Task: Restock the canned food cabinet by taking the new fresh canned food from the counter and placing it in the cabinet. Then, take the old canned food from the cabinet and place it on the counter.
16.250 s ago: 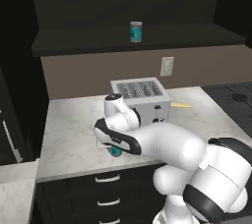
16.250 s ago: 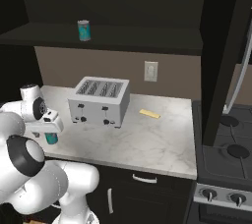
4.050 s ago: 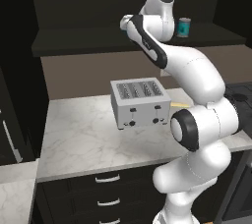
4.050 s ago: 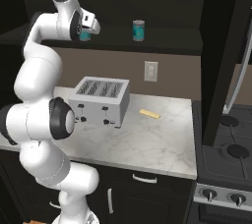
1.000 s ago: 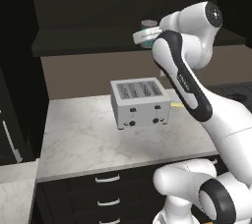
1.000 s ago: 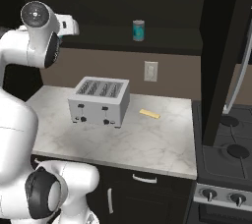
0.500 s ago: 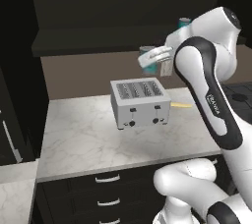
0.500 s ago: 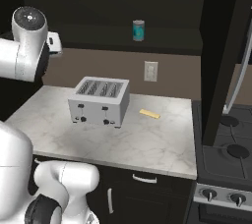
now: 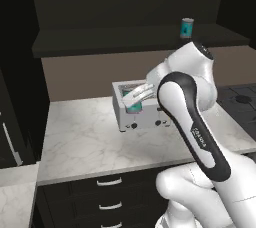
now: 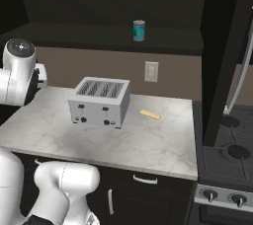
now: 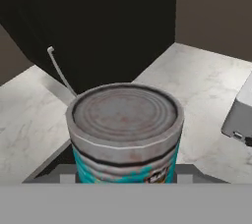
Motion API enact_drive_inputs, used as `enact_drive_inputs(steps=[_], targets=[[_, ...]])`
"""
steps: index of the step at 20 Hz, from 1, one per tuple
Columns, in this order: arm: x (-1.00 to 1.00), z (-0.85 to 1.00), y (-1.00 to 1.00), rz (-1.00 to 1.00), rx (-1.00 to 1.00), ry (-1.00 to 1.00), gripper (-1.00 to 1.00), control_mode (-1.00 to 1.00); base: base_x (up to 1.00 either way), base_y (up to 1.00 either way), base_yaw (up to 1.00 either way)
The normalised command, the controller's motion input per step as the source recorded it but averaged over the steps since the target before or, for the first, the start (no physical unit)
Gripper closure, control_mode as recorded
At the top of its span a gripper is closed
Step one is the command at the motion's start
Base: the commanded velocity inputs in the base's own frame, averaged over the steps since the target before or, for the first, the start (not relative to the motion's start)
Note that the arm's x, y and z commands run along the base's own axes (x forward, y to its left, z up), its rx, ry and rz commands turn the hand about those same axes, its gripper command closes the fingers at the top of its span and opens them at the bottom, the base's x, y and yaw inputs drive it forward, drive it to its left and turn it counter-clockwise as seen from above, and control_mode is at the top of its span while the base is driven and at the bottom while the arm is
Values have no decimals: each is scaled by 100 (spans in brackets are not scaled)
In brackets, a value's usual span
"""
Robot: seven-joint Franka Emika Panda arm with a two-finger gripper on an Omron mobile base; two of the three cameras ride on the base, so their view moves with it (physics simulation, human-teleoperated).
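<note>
Item: one teal-labelled can (image 11: 125,137), dull grey lid with rust tints, carried by the gripper (image 9: 136,96), which is closed on its sides. Location: in the air above the table (image 9: 95,137), in front of the silver toaster (image 10: 100,101) as the left base view has it; the hand view looks down past the lid onto marbled stone and a dark cupboard front. Second item: a like teal can (image 10: 139,30), upright on the shelf board of the cabinet (image 10: 99,36), above the wall outlet (image 10: 151,71). Also on the table: a small yellow strip (image 10: 149,114), well apart from the toaster. Step in hand, by judgement: the second half of the task, with the held can taken as the old stock bound for the table and the shelf can as the fresh one already stored. Next move calls for: lowering the can upright onto bare stone clear of the toaster, then opening the gripper only once the base rests flat.
</note>
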Motion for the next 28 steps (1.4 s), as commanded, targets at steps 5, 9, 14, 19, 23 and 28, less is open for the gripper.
enact_drive_inputs(steps=[5, 9, 14, 19, 23, 28], targets=[[15, -100, 52, 1, 3, 0, 100, -100, 0, 0, 0], [46, -100, 43, 0, -5, 0, 100, -100, 0, 0, 0], [53, -76, 36, 0, -3, 1, 100, -100, 0, 0, 0], [47, -39, 41, 0, -2, 4, 100, -100, 0, 0, 0], [34, -31, 42, 0, -2, 0, 100, -100, 0, 0, 0], [30, -36, 33, 0, -4, 0, 100, -100, 0, 0, 0]])
